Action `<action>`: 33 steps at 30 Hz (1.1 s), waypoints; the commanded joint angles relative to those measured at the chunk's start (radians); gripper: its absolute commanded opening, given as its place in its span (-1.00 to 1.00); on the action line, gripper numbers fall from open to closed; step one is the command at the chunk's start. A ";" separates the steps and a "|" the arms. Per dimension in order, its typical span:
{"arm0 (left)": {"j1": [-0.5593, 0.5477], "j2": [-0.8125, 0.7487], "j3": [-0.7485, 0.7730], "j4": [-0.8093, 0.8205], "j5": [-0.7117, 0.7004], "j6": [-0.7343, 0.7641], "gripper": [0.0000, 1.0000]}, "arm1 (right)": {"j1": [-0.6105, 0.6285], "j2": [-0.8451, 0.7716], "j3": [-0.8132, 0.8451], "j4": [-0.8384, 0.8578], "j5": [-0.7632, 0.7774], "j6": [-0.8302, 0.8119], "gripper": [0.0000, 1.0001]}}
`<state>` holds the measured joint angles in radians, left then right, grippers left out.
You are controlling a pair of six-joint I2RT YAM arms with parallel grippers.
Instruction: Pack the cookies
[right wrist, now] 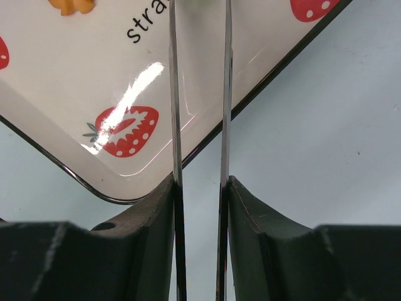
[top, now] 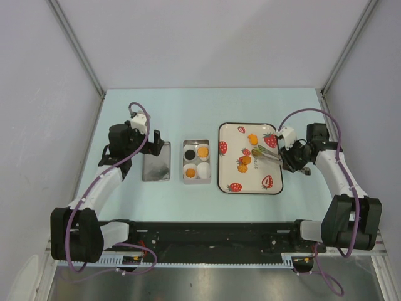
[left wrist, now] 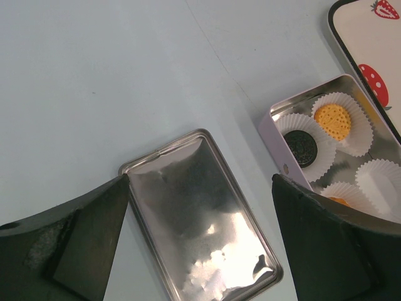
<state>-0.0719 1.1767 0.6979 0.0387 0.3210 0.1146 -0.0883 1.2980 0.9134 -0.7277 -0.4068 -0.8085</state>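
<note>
So the tin (top: pixel 196 141) (left wrist: pixel 276 135) sits mid-table with four white paper cups in it, and three are filled: the black cookie (top: pixel 190 153) (left wrist: pixel 302 147) back-left, one orange cookie (top: pixel 203 151) (left wrist: pixel 332 120) beside it on the right, and the second orange cookie (top: pixel 190 172) (left wrist: pixel 338 200) front-left, half hidden behind a finger in the left wrist view. The empty cup (top: pixel 203 169) (left wrist: pixel 382 179) is front-right. The lid (top: pixel 156 166) (left wrist: pixel 188 188) lies flat on the table just left of the tin, shiny inside up. The left gripper (top: pixel 155 139) (left wrist: pixel 200 188) hangs over it with its fingers spread wide and nothing between them. Over on the right is the strawberry tray (top: pixel 257 179) (left wrist: pixel 369 37) (right wrist: pixel 75 75). The right gripper (top: pixel 289 155) (right wrist: pixel 200 188) is at its right edge, clamped on a pair of metal tongs (top: pixel 268 153) (right wrist: pixel 174 125). Its fingers press on both blades, which run close together out over the tray. From the top view the tips reach the round orange cookie (top: pixel 256 150) near the tray's middle, but tbh it's too small to tell if the blades are actually gripping it. There are other orange shapes (top: pixel 245 160) on the tray too, and I can't tell if they're printed on or loose.
</note>
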 commanded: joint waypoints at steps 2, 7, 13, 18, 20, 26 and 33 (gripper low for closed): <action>-0.005 -0.014 0.028 0.013 0.018 0.022 1.00 | 0.004 -0.080 0.005 0.024 -0.021 0.019 -0.58; -0.005 -0.009 0.031 0.010 0.021 0.022 0.99 | 0.004 -0.115 0.015 0.004 -0.033 0.023 -0.60; -0.005 -0.011 0.032 0.010 0.020 0.023 1.00 | 0.018 -0.147 0.050 -0.038 -0.078 0.042 -0.60; -0.005 -0.011 0.034 0.010 0.021 0.022 0.99 | 0.085 -0.183 0.088 -0.052 -0.092 0.087 -0.59; -0.006 -0.011 0.034 0.009 0.021 0.022 0.99 | 0.153 -0.187 0.097 -0.049 -0.093 0.104 -0.59; -0.005 -0.012 0.032 0.010 0.018 0.023 0.99 | 0.310 -0.186 0.154 -0.045 -0.076 0.170 -0.60; -0.006 -0.006 0.037 0.007 0.021 0.022 1.00 | 0.496 -0.157 0.183 -0.016 -0.026 0.232 -0.58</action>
<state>-0.0719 1.1767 0.6979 0.0380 0.3210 0.1146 0.3275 1.1370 1.0462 -0.7849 -0.4561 -0.6350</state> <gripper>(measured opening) 0.996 0.368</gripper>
